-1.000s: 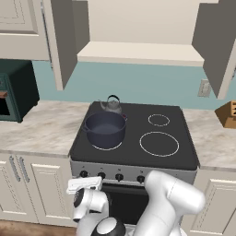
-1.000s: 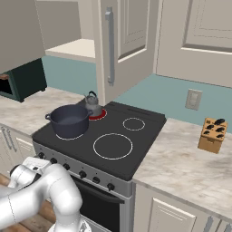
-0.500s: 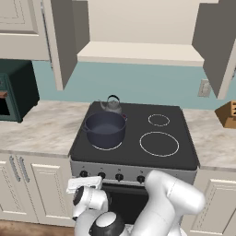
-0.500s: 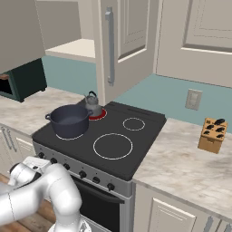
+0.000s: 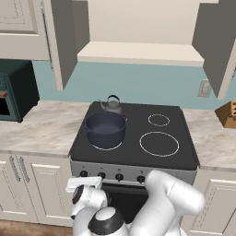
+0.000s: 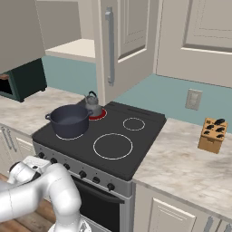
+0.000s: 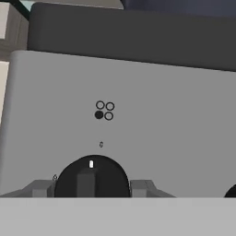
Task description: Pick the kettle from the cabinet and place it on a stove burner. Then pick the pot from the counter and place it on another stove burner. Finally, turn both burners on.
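Observation:
The small grey kettle point(image 5: 110, 105) point(image 6: 93, 104) stands on the rear left burner point(image 6: 98, 114), which glows red in the right base view. In front of it the wide navy pot point(image 5: 105, 129) point(image 6: 70, 120) sits on the front left burner. Both right burners point(image 5: 159, 144) are bare white rings. Low in front of the stove, my gripper point(image 5: 84, 178) point(image 6: 37, 159) point(image 7: 91, 188) is at the leftmost black knob point(image 7: 92, 177), with one finger tight against each side. The knob's white mark points up. The cabinet shelf point(image 5: 138, 51) above is bare.
Further knobs point(image 5: 119, 176) line the stove's front panel. The cabinet doors point(image 5: 60, 41) point(image 5: 221, 46) hang open over the counter. A dark green oven point(image 5: 14, 94) stands at the left and a knife block point(image 6: 212, 135) on the right counter.

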Robot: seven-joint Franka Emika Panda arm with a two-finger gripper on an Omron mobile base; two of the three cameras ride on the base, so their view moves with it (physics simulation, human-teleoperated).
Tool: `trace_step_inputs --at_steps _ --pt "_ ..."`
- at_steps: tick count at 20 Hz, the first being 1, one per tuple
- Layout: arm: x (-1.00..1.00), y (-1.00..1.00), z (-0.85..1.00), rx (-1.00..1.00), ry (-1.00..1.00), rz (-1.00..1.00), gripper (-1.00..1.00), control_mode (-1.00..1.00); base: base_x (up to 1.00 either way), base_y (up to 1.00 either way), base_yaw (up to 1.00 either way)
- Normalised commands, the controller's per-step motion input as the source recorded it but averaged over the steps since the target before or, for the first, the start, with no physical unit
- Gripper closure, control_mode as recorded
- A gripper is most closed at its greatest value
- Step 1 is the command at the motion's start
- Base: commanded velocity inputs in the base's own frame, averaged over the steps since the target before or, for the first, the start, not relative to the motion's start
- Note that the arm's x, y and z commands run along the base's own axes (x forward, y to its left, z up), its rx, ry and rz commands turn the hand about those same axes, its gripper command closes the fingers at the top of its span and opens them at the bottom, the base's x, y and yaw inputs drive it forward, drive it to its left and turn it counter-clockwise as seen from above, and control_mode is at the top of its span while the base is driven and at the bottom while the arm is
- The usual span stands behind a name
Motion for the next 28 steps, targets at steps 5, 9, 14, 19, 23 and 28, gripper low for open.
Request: trace_step_inputs --at_steps 5,9,14,19,23,28 --pt "-0.03 0.01 0.20 -0.22 0.03 -0.28 1.00 -1.00 0.00 0.00 0.00" --pt "-0.03 0.03 0.31 -0.23 0.09 -0.22 1.00 -1.00 0.00 0.00 0.00" --pt "0.00 0.06 0.16 -0.20 0.04 -0.12 1.00 -1.00 0.00 0.00 0.00" --pt "-0.13 0.00 0.10 -0.20 0.07 -0.09 1.00 -1.00 0.00 0.00 0.00" --pt "-0.27 0.00 0.22 -0.33 0.13 -0.17 1.00 -1.00 0.00 0.00 0.00" --pt "-0.28 0.01 0.25 -0.40 0.15 -0.19 1.00 -1.00 0.00 0.00 0.00"
